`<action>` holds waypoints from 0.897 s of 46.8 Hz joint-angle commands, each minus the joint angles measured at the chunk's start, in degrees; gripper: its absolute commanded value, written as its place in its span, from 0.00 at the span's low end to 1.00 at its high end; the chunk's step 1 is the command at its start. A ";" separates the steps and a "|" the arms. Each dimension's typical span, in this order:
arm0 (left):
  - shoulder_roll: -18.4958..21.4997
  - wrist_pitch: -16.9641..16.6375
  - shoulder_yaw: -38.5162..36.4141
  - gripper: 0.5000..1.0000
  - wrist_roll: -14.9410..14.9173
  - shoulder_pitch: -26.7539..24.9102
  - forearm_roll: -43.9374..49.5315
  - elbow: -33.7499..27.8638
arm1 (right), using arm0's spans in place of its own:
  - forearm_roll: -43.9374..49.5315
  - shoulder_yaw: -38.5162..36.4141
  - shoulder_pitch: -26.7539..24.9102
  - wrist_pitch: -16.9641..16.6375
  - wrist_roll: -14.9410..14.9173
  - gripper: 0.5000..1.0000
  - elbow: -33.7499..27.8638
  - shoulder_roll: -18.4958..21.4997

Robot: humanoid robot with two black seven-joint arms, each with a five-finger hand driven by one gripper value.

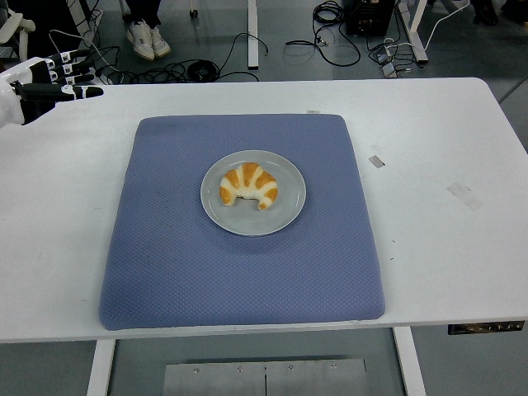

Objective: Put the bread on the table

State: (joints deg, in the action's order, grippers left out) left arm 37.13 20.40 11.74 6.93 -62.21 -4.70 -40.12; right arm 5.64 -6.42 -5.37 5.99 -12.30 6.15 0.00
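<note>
A golden croissant (pixel 248 186) with white stripes lies on a round grey plate (pixel 285 214) in the middle of a blue mat (pixel 165 247). My left hand (pixel 66 78) hovers at the far left edge over the table's back corner, fingers stretched out flat and holding nothing. It is well away from the plate. The right arm does not show.
The white table (pixel 445 165) has bare surface to the right and left of the mat, with small tape marks (pixel 464 195) on the right side. Cables (pixel 206 70) and a person's shoes (pixel 147 37) are on the floor beyond the far edge.
</note>
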 commanded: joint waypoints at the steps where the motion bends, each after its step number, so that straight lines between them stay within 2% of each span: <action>1: -0.13 -0.01 0.04 0.96 0.02 -0.02 -0.04 0.13 | -0.01 0.00 0.00 -0.01 0.00 1.00 0.00 0.00; 42: -0.21 0.08 -0.31 0.96 0.46 -0.46 -0.57 0.31 | 0.08 0.00 0.00 -0.01 0.00 1.00 0.00 0.00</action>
State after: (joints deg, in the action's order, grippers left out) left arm 36.91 20.48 11.45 7.38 -62.64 -5.08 -39.81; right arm 5.63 -6.42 -5.36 5.97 -12.30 6.15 0.00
